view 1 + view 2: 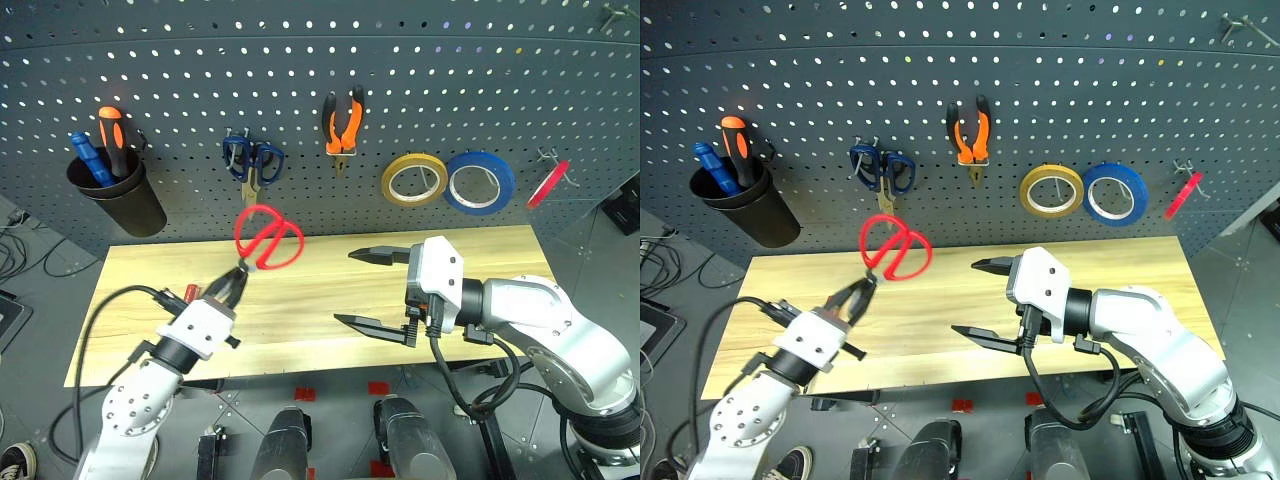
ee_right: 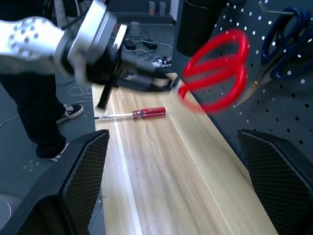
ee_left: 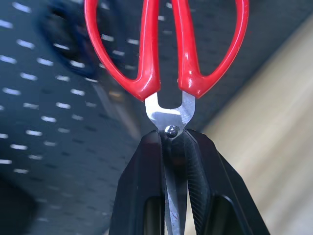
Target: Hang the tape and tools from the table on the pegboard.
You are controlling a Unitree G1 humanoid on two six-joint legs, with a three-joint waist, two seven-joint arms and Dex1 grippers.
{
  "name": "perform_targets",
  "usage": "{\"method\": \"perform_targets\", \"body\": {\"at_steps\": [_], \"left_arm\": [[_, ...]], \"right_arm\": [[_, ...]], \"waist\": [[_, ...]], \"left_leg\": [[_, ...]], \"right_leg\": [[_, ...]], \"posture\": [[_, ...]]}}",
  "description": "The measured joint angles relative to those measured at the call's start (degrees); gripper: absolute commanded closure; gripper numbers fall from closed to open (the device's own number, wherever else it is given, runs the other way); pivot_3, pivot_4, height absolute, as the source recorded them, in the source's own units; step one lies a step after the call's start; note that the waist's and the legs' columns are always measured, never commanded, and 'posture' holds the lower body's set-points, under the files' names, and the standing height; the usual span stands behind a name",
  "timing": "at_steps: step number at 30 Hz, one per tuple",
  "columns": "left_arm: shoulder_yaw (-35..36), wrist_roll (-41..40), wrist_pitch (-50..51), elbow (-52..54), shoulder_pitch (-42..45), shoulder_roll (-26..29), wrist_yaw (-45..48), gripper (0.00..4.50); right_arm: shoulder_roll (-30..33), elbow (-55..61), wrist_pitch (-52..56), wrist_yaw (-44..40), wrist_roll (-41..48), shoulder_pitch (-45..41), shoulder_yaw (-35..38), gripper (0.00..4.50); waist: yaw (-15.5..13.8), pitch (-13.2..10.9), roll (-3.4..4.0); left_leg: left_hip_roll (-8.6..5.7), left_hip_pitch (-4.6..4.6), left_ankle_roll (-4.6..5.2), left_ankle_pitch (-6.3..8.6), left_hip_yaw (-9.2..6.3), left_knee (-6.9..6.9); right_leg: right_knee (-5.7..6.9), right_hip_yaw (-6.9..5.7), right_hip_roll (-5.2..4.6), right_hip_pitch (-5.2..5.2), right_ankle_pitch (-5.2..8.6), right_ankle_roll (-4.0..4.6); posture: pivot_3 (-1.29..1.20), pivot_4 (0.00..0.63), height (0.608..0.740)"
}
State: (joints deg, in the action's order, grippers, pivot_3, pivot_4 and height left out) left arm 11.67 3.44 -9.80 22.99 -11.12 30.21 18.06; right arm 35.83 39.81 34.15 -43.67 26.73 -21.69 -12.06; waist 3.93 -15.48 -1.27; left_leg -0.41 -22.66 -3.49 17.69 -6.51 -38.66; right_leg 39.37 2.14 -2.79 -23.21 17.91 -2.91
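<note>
My left gripper [image 1: 236, 280] is shut on the steel blades of the red-handled scissors [image 1: 268, 238], whose handles point up above the table [image 1: 300, 312], just in front of the pegboard [image 1: 300, 60]. The left wrist view shows the black fingers [image 3: 142, 196] clamped just below the scissors' [image 3: 166, 44] pivot. Over the table's middle my right gripper [image 1: 345, 288] stands wide open and holds nothing. A slim red-handled screwdriver [image 2: 146, 113] lies on the wood near the left arm. The tan-yellow tape [image 1: 413, 178] and the orange-and-black pliers [image 1: 342, 122] hang on the pegboard.
Blue-handled scissors [image 1: 252, 158] hang on a hook just above the red ones. A blue roll [image 1: 480, 183] and a red roll [image 1: 548, 183] hang to the right. A black cup [image 1: 118, 195] at the left holds an orange-and-black screwdriver [image 1: 113, 135].
</note>
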Motion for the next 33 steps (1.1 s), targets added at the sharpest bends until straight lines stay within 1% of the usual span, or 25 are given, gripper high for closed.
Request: {"method": "perform_targets", "body": {"at_steps": [3,5,9,13,17,23,29,31,33], "left_arm": [[2.74,-0.91,2.4,0.05,3.67,-0.03,-0.7,4.2],[2.91,-1.21,3.67,0.06,5.05,-0.19,-0.9,4.2],[1.25,-1.24,6.91,-0.93,10.63,-0.41,-0.39,4.2],[-1.81,-0.94,7.37,-4.13,14.72,-0.97,0.29,4.2],[-3.29,0.0,7.37,-7.94,17.01,-0.99,0.39,4.2],[-5.14,1.07,7.53,-10.22,17.78,-1.08,1.05,4.2],[-5.91,-0.33,12.31,-10.11,17.98,-2.07,1.94,4.2],[-5.89,-1.4,13.81,-9.59,17.74,-2.94,2.07,3.47],[-6.3,-1.72,16.04,-9.43,17.1,-3.38,2.56,2.99]], "right_arm": [[-0.1,-1.29,-1.64,-0.07,-1.23,-0.21,-0.01,0.0],[-0.47,-2.24,-2.26,0.01,-1.64,-0.66,-0.01,0.0],[-1.88,-3.9,-2.88,0.31,-2.74,-2.47,0.0,0.0],[-2.76,-4.5,-2.9,0.32,-2.97,-3.66,-0.11,0.0],[-3.51,-4.61,-2.9,0.37,-2.97,-4.48,-0.12,0.0],[-4.52,-4.65,-2.89,0.47,-2.91,-5.65,-0.11,0.0],[-4.61,-4.66,-2.88,0.52,-3.21,-5.75,-0.31,0.0],[-4.43,-4.67,-2.88,0.56,-3.67,-5.18,-0.38,0.0],[-4.36,-4.7,-2.88,0.81,-4.34,-4.39,-0.47,0.0]], "waist": [[-0.03,0.0,0.0],[-0.04,0.0,0.0],[-0.44,0.0,0.0],[-0.46,0.0,0.0],[-0.43,0.0,0.0],[-0.47,0.0,0.0],[-0.67,0.0,0.0],[-0.67,0.0,0.0],[-0.6,0.0,0.0]], "left_leg": [[-0.01,0.01,0.01,-0.01,0.04,-0.03],[-0.01,0.01,0.01,-0.02,0.04,-0.04],[0.0,-0.02,0.01,-0.03,0.05,-0.08],[0.0,-0.02,0.0,-0.04,0.06,-0.09],[0.03,-0.02,0.0,-0.04,0.04,-0.09],[0.01,-0.04,-0.04,-0.07,0.04,-0.11],[-0.02,-0.03,-0.01,-0.07,0.01,-0.17],[-0.03,-0.03,0.01,-0.07,0.01,-0.17],[-0.03,-0.01,0.01,-0.07,0.05,-0.17]], "right_leg": [[0.03,0.04,0.06,0.0,-0.02,-0.04],[0.03,0.04,0.07,0.0,-0.03,-0.05],[0.07,0.0,0.2,-0.01,-0.05,-0.06],[0.07,0.07,0.2,-0.04,-0.07,-0.07],[0.06,0.06,0.2,-0.06,-0.07,-0.07],[0.07,0.07,0.18,-0.07,-0.07,-0.06],[0.14,0.06,0.17,-0.04,-0.08,-0.07],[0.14,0.06,0.17,-0.03,-0.08,-0.08],[0.16,0.1,0.17,-0.03,-0.09,-0.08]], "posture": [[-0.04,0.254,0.74],[-0.04,0.252,0.74],[-0.05,0.255,0.74],[-0.06,0.259,0.74],[-0.07,0.261,0.74],[-0.06,0.262,0.74],[-0.06,0.264,0.74],[-0.06,0.264,0.74],[-0.06,0.264,0.74]]}}
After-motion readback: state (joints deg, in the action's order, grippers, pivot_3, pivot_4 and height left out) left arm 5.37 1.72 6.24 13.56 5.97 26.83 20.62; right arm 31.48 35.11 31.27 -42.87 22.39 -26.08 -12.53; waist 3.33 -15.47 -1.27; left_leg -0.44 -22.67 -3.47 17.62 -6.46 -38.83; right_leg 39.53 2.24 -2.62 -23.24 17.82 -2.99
